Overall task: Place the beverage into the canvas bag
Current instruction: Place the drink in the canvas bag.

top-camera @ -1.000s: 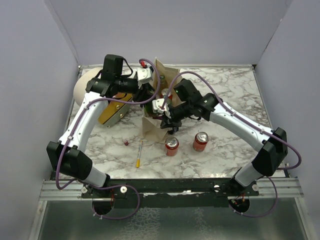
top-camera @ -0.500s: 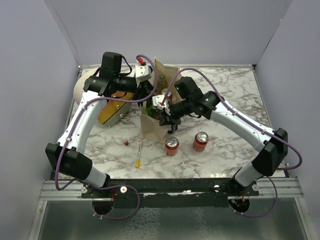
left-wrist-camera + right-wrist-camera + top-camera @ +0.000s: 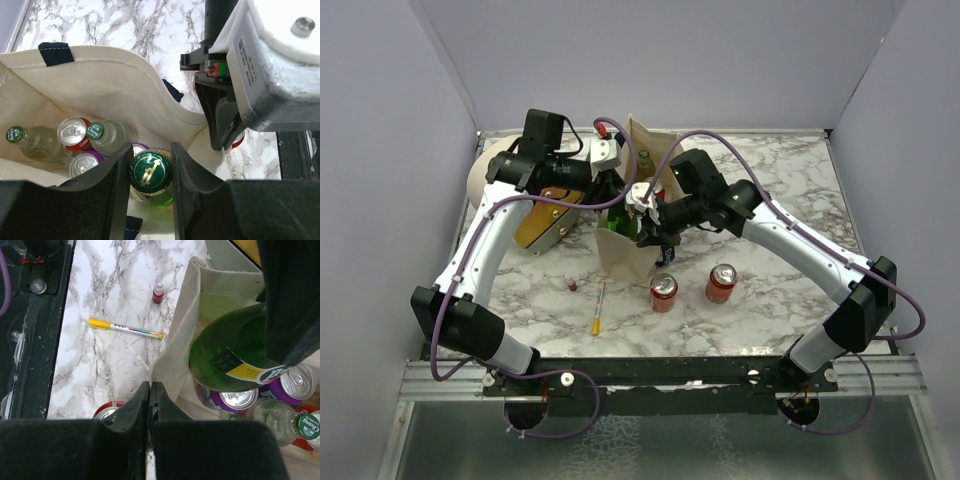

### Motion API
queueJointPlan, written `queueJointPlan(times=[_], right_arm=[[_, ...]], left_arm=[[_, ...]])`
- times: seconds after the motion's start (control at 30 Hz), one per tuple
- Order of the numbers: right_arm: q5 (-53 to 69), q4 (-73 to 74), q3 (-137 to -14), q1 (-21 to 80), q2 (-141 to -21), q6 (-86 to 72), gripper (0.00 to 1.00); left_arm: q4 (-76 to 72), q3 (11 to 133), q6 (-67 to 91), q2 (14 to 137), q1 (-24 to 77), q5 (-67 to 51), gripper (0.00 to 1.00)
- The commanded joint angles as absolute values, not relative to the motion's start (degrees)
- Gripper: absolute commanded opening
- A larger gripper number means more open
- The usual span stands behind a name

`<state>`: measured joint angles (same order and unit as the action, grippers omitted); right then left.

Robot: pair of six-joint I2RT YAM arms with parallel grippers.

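Two arms met over the canvas bag (image 3: 618, 258), which stood upright near the middle of the marble table (image 3: 770, 180). At the far left, a cream drum-shaped thing (image 3: 480, 178) lay behind the left arm. The left gripper (image 3: 149, 167) hung over the bag's open mouth, its black pads on either side of the green bottle (image 3: 225, 347) just below its cap, clamped on the neck. The bottle leaned at a tilt with its body inside the mouth of the bag, above the drinks already there; whether it rested on them could not be told. Inside lay two clear bottles (image 3: 35, 145) with green caps, a red can (image 3: 72, 131) and two purple-topped cans (image 3: 235, 399).

In front of the bag, a small red vial (image 3: 158, 292) stood on the marble and a pen (image 3: 125, 328) with a yellow cap lay flat just beside it, both apart from the canvas. To the right of the bottle, the right gripper (image 3: 149, 390) had its fingers pressed together, pinching the near rim of the bag at a corner. Further right, two red cans (image 3: 663, 292) stood upright on the table outside the bag, one close to its front corner and the other (image 3: 721, 282) a little apart, beneath the right arm.
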<state>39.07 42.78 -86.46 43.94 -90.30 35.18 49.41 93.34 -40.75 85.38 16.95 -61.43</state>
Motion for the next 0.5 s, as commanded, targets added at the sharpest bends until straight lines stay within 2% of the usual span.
queueJointPlan(times=[0.0, 0.47], right_arm=[[39.8, 41.1, -89.1, 44.1, -89.0, 34.1, 0.01], [40.0, 40.8, -90.0, 44.1, -89.6, 33.9, 0.01]], left_arm=[[49.1, 94.1, -43.2, 82.2, 16.8, -65.7, 0.00], [52.7, 90.6, -51.0, 84.1, 16.8, -64.2, 0.00]])
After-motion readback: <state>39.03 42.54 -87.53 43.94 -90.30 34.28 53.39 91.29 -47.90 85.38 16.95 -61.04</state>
